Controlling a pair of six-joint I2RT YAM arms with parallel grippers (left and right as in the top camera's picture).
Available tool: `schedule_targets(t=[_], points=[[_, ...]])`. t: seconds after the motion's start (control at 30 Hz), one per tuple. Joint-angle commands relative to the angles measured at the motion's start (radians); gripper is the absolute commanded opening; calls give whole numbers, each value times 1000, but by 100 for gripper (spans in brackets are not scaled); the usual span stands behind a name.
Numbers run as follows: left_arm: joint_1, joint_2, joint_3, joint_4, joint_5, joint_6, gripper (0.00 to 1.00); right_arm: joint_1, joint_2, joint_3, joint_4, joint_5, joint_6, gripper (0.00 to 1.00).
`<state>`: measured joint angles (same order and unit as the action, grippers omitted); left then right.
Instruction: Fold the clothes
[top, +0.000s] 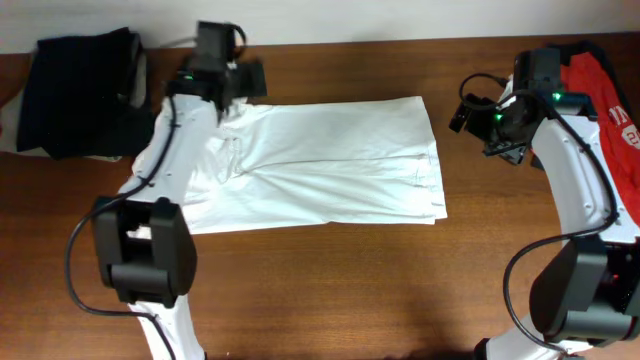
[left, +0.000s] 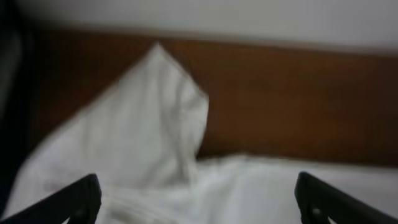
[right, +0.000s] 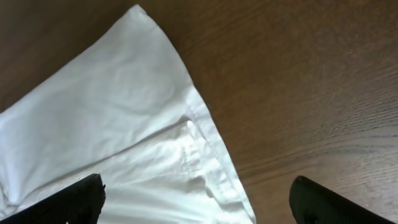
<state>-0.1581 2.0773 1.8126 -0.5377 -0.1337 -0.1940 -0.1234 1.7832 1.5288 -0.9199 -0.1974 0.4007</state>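
Note:
The white T-shirt (top: 320, 165) lies flattened and folded lengthwise across the middle of the wooden table. My left gripper (top: 238, 82) is open over the shirt's far left corner; in the left wrist view a sleeve flap (left: 149, 118) rises between the spread fingers (left: 196, 202). My right gripper (top: 468, 110) is open and empty, just right of the shirt's far right corner. In the right wrist view the shirt's hem edge (right: 205, 155) lies between the spread fingers (right: 196, 202). No label shows.
A dark folded garment (top: 80, 90) sits at the far left of the table. A red garment with white print (top: 605, 95) lies at the far right, behind my right arm. Bare wood (top: 330, 290) runs along the front.

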Motion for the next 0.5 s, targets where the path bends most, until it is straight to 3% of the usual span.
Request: schedule_targets(t=[0.0,0.2,0.47], points=[[48,13,23,160,130,125,99,19,14,5,-15,-20,-31,99],[49,201,23,423,131,129,99,120,74,1,-21,-4,-30,99],[41,376,23,444,131,128,96,182,105,1,-38,79,-30,99]])
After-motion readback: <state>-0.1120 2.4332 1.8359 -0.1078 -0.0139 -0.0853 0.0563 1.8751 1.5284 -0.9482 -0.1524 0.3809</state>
